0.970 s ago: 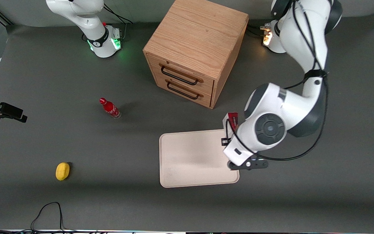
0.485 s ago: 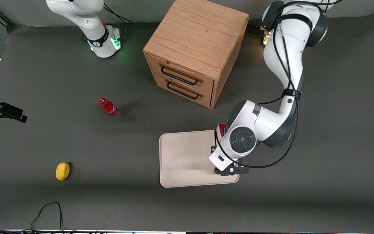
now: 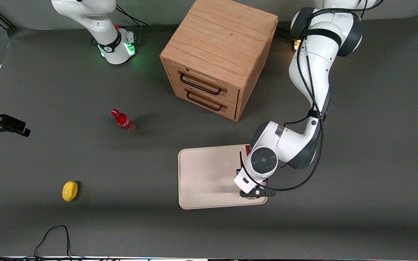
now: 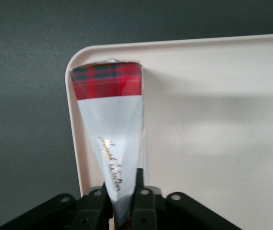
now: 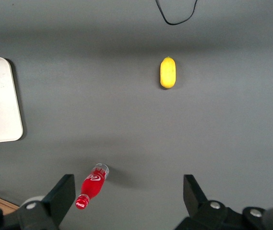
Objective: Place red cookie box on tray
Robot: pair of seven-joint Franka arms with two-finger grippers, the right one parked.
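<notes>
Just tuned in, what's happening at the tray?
The left arm's gripper is opening around the red cookie box and is releasing it onto the tray, along the tray's short edge toward the working arm's end of the table. The box is not yet fully released. A small red bottle and a yellow object lie untouched toward the parked arm's end.

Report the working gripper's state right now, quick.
Left gripper: opening around the red cookie box, releasing it onto the tray along the tray's edge.
</notes>
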